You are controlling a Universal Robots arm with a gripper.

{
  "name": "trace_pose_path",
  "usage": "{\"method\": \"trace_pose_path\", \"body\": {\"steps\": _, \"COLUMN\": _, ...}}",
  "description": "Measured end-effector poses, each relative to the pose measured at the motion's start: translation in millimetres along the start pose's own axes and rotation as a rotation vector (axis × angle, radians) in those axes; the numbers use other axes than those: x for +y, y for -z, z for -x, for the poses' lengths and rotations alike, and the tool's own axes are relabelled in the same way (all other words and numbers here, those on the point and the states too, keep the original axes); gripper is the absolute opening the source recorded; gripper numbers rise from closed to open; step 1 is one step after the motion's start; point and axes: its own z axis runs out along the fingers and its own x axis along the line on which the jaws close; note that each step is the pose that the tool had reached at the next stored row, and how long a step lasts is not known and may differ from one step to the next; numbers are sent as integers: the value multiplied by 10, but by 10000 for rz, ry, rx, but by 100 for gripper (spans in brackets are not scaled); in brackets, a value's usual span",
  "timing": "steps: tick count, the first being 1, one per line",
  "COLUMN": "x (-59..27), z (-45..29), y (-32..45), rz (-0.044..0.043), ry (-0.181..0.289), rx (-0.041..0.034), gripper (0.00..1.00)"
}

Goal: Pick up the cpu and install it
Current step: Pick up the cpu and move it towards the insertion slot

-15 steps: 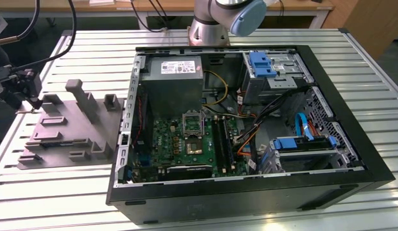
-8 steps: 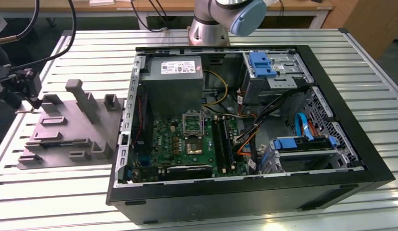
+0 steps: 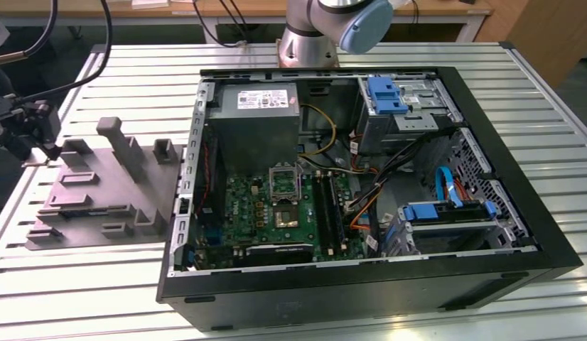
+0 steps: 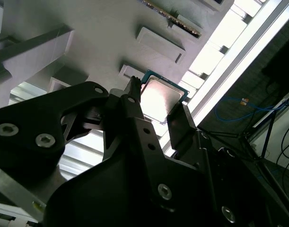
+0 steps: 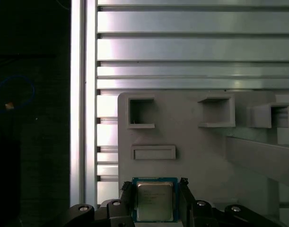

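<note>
The cpu (image 5: 154, 200) is a small square chip with a dull silver top and a thin green-edged rim. In both wrist views it sits between my gripper's two black fingers (image 5: 126, 198), which press against its opposite sides. The cpu (image 4: 159, 98) is held over the grey plastic fixture (image 5: 191, 156). In the exterior view my gripper (image 3: 33, 158) hangs at the fixture's (image 3: 94, 192) far corner on the exterior view's left. The motherboard socket (image 3: 284, 182) lies inside the open computer case (image 3: 369, 284), well off to the right.
The fixture carries upright blocks (image 3: 123, 145) and small pockets (image 5: 141, 112). Slatted metal table (image 3: 75, 284) runs under everything, with its edge rail (image 5: 83, 94) close to the gripper. Cables (image 3: 435, 185), drive cages (image 3: 445, 217) and a power supply (image 3: 260, 117) crowd the case.
</note>
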Motion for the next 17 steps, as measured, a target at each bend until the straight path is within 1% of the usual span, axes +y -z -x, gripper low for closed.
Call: {"method": "trace_pose_path", "body": {"steps": 17, "x": 2, "z": 0, "y": 41, "rz": 2, "ry": 0, "rx": -2, "gripper": 47}}
